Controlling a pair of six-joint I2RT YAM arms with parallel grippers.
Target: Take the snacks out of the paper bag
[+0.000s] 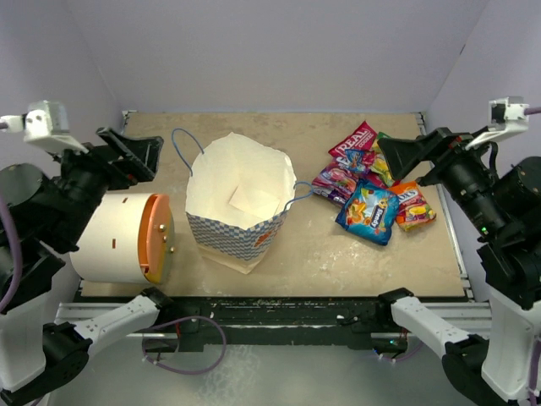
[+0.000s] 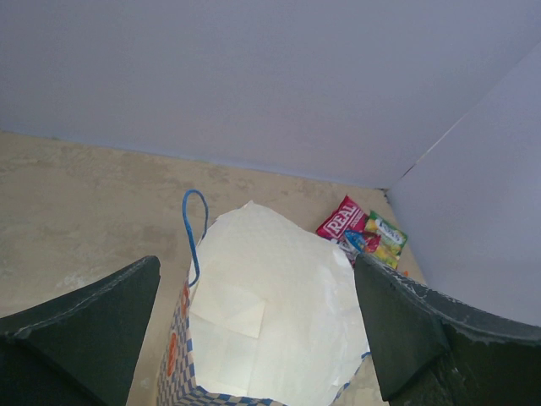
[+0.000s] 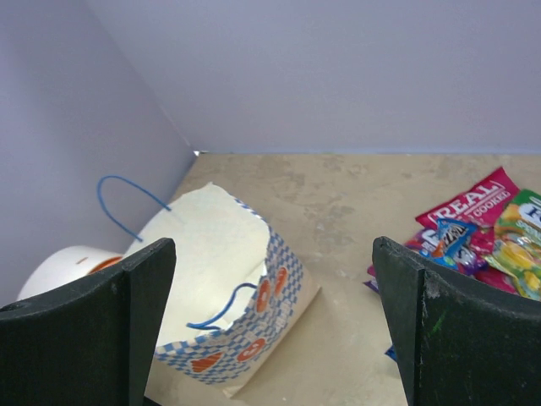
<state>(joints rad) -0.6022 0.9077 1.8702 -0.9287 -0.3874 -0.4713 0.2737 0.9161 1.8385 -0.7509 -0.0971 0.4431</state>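
Table [image 1: 321, 254]: tan, mottled top, with pale scuffs towards the near right. A black rail [image 1: 279, 309] runs along its near edge and a metal strip [image 1: 452, 245] along its right edge. Back wall [image 1: 279, 51], left wall [image 1: 42, 51] and right wall [image 1: 499, 51]: plain pale lavender panels, meeting at the table's far corners. Lighting even, shadows soft.

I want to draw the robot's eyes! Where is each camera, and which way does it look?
Top external: above and behind the arms, looking down at the table; both arms show.
Left wrist: on the left arm, looking down into the paper bag; open left gripper frames the view.
Right wrist: on the right arm, facing the bag's side and far-left corner; open right gripper frames it.
Shared: both wrist views show the bag and the red snack packet.
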